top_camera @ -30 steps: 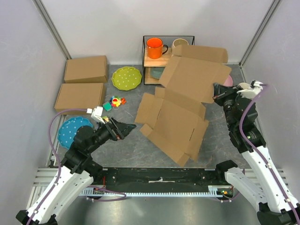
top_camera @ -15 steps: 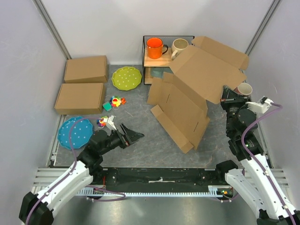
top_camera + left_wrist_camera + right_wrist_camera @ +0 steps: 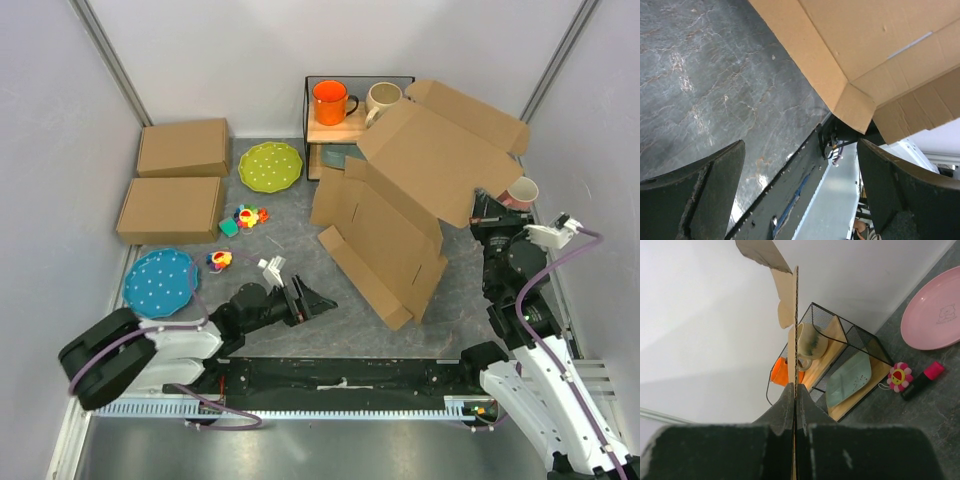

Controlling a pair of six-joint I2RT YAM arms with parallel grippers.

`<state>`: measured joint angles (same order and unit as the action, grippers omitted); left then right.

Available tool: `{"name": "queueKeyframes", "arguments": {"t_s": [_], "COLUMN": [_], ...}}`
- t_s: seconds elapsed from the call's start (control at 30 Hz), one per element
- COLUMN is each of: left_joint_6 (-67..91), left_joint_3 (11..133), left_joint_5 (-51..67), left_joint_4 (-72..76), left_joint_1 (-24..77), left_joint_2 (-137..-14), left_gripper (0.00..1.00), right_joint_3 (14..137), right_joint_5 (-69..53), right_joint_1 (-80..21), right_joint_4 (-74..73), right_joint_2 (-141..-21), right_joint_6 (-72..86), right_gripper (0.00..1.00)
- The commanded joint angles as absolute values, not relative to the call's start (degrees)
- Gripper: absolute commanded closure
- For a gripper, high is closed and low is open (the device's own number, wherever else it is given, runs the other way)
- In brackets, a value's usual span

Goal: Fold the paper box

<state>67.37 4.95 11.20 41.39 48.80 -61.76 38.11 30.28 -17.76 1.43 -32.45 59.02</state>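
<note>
Right wrist: paper box edge between fingers

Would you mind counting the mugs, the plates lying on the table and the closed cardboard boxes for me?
Mugs: 3, orange mug, cream mug, pink mug
Table plates: 3, green plate, blue plate, pink plate
Closed boxes: 2, far box, near box
Total: 8

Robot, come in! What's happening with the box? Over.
Left hand open, empty. Right hand shut on paper box, sheet tilted up. Wire shelf close behind.
</note>
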Motion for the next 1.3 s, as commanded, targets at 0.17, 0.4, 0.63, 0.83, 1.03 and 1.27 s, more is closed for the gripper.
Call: {"name": "queueKeyframes", "arguments": {"t_s": [0.17, 0.4, 0.63, 0.83, 1.03, 1.27], "left_joint_6": [68.8, 78.2, 76.7, 73.9, 72.3, 68.3], "left_joint_3": [11.3, 17.2, 20.5, 21.9, 18.8, 14.2], "left_joint_5": [5.0, 2.5, 2.0, 2.8, 3.1, 7.7], "left_joint_4": [68.5, 95.3, 95.3, 95.3, 95.3, 88.4], "left_joint_1": [51.2, 52.7, 53.1, 53.1, 53.0, 52.3], "left_joint_2": [-85.3, -111.4, -117.2, -116.2, -114.3, -101.6], "left_gripper": [0.01, 0.01, 0.01, 0.33, 0.74, 0.98], "right_joint_3": [37.4, 38.5, 38.1, 37.2, 37.4, 47.7], "right_joint_5": [27.2, 24.9, 23.5, 23.1, 22.1, 22.1], "right_joint_1": [-17.8, -17.8, -17.8, -17.8, -17.8, -17.7], "right_joint_4": [4.1, 2.4, 1.8, 1.5, 0.3, -11.0], "right_joint_2": [-30.5, -30.8, -30.5, -30.3, -29.1, -28.9], "right_joint_6": [59.0, 57.1, 56.0, 55.7, 53.2, 42.4], "right_gripper": [1.0, 1.0, 1.0, 1.0, 1.0, 0.36]}}
